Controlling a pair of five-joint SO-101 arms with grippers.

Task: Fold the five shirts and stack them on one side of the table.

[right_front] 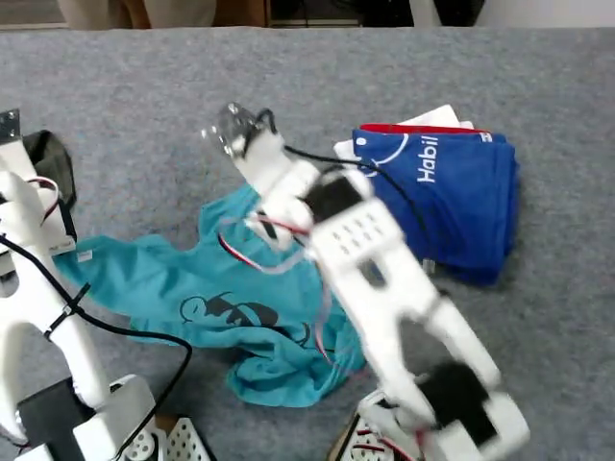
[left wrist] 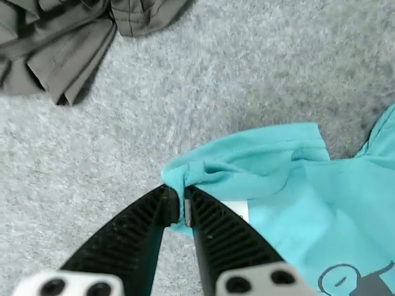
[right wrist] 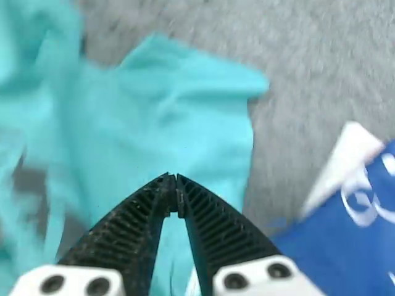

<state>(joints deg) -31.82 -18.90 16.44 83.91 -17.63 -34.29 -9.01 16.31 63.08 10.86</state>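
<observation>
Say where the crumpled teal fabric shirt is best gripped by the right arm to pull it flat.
Probably the flat corner of the crumpled teal fabric shirt nearest the folded blue shirt, approached from above: it lies in a thin layer on the grey table, while the left gripper pinches the bunched other end.

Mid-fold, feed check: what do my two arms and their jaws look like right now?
Both arms are white shells with black motor blocks. The right arm trails red-and-white and black cables; the left arm carries a black cable. Each wrist view shows black, ribbed, tapered jaws on white mounts with screw holes.
</observation>
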